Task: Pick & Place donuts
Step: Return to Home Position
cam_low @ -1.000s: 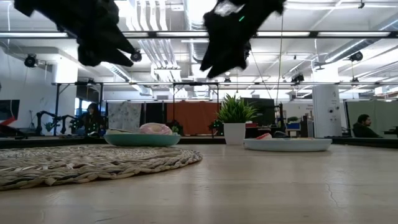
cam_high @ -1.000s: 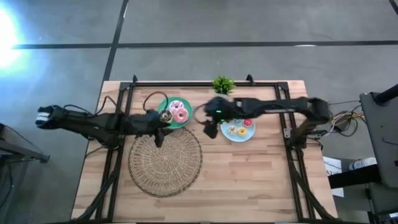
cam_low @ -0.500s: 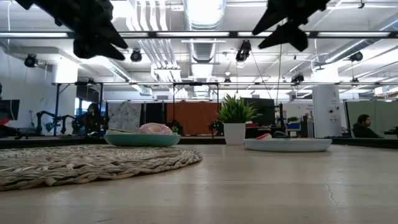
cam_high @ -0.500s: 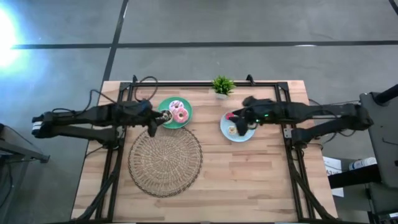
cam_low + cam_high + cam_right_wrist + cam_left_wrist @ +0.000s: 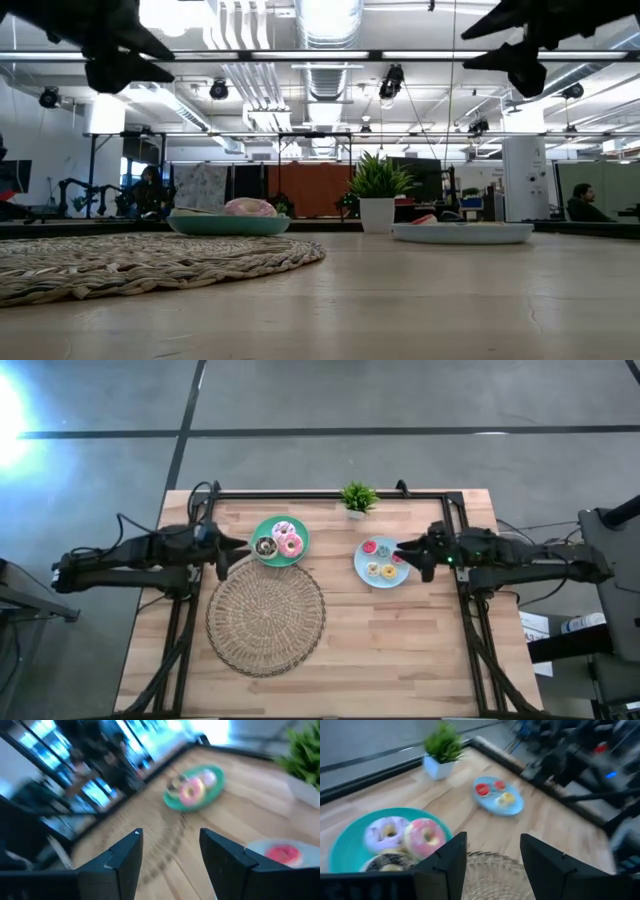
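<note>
While both sets hang released and empty, the left jaws sit near the teal plate [image 5: 283, 562] holding three big donuts [image 5: 290, 545], and the light-blue plate [image 5: 381, 584] of tiny donuts [image 5: 389, 572] lies near the right jaws; a low swing could clip either.

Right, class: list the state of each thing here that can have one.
Left gripper: open, empty, raised left of the teal plate.
Right gripper: open, empty, raised by the light-blue plate's right edge.
Larger donuts: three, lying in the teal plate.
Small donuts: lying in the light-blue plate.
Potted plant: upright.
</note>
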Controlling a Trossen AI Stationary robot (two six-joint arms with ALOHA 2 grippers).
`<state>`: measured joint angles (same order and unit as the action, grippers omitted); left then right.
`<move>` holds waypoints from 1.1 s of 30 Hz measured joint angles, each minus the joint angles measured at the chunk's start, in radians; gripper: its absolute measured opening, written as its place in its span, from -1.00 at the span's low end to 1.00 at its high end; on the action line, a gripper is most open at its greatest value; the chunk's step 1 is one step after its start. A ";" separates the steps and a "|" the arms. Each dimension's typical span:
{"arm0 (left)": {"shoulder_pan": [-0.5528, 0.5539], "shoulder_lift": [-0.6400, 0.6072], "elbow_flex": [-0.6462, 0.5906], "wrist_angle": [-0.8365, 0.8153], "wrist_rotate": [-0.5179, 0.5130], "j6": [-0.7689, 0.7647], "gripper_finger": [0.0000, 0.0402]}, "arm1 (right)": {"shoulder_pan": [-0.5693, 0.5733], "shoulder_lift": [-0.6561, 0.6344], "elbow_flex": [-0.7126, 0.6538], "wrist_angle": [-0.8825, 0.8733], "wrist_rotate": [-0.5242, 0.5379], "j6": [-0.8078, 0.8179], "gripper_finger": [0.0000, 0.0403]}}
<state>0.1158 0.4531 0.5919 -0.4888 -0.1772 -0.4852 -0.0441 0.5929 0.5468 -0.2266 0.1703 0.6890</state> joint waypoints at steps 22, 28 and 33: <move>0.000 -0.307 -0.418 0.330 0.160 -0.053 -0.21 | -0.001 -0.341 -0.367 0.345 -0.074 -0.061 -0.09; 0.000 -0.398 -0.502 0.331 0.160 -0.108 -0.21 | -0.001 -0.419 -0.416 0.346 -0.074 -0.058 -0.08; 0.000 -0.435 -0.532 0.366 0.160 -0.099 -0.21 | -0.001 -0.465 -0.449 0.349 -0.070 -0.057 -0.09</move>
<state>0.1158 0.0181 0.0595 -0.1225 -0.0175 -0.5841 -0.0452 0.1282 0.0975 0.1227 0.1006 0.6325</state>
